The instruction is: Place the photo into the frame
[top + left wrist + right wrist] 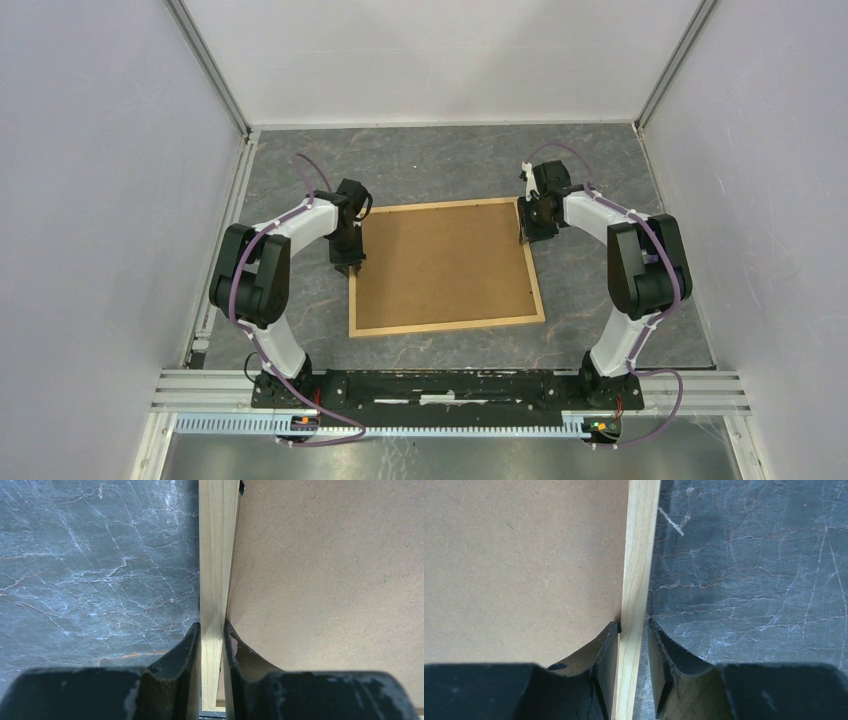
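Observation:
The frame (445, 325), thin light wood strips, lies flat on the grey marble table with a plain brown board (440, 265) filling it. The photo is hidden; no print shows in any view. My left gripper (348, 268) is at the frame's left strip. In the left wrist view both fingers press that strip (215, 555), so the gripper (212, 630) is shut on it. My right gripper (527, 238) is at the right strip near the far corner. In the right wrist view the gripper (633, 627) straddles the strip (640, 555); the inner finger touches it and a gap shows at the outer finger.
The brown board also shows in the left wrist view (325, 580) and the right wrist view (524, 565). White enclosure walls stand on three sides. An aluminium rail (450, 385) carrying the arm bases runs along the near edge.

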You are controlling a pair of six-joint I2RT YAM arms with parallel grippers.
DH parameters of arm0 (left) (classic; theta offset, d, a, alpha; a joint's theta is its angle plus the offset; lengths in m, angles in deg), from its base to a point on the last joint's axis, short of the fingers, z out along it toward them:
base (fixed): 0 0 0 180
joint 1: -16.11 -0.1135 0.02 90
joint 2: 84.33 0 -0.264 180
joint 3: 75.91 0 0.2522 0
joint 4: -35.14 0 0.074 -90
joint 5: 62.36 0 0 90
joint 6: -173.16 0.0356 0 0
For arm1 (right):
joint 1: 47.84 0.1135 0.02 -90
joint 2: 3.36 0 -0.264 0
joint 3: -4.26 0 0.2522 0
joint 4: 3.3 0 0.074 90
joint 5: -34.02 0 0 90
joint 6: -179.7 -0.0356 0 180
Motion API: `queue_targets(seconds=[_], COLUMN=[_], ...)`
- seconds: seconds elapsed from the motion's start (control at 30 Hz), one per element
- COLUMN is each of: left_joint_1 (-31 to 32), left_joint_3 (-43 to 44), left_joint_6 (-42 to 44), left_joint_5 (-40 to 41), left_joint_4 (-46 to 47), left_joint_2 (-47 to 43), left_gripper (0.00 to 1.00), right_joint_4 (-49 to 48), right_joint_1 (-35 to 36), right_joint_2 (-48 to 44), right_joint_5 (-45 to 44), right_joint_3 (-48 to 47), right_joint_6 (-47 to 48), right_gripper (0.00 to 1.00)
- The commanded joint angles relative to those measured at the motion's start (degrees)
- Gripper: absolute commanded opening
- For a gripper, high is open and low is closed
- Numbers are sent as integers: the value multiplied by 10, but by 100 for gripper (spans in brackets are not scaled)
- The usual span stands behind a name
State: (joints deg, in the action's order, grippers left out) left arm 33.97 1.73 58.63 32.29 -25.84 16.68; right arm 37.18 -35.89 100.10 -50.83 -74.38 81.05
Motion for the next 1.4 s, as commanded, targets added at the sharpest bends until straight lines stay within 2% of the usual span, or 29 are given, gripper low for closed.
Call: queue_targets(seconds=[0.0, 0.13, 0.23, 0.5, 0.97, 1.37], left_joint_1=[9, 9, 9, 10, 11, 17], left_joint_3=[-7, -6, -7, -7, -8, -5], left_joint_6=[24, 24, 24, 24, 24, 26], left_joint_5=[14, 14, 15, 18, 17, 25], left_joint_4=[27, 25, 25, 25, 25, 21], left_joint_2=[27, 28, 27, 26, 25, 29], left_gripper=[2, 2, 2, 2, 2, 2], right_joint_4=[19, 32, 31, 20, 20, 10], right_joint_1=[-3, -3, -3, -3, -3, -4], right_joint_2=[-1, -27, -29, -10, 37, 78], right_joint_5=[17, -21, -11, -8, -85, -53], right_joint_3=[-16, -24, -20, -7, 0, 2], right_joint_6=[9, 16, 17, 18, 7, 5], right_gripper=[36, 36, 34, 32, 30, 30])
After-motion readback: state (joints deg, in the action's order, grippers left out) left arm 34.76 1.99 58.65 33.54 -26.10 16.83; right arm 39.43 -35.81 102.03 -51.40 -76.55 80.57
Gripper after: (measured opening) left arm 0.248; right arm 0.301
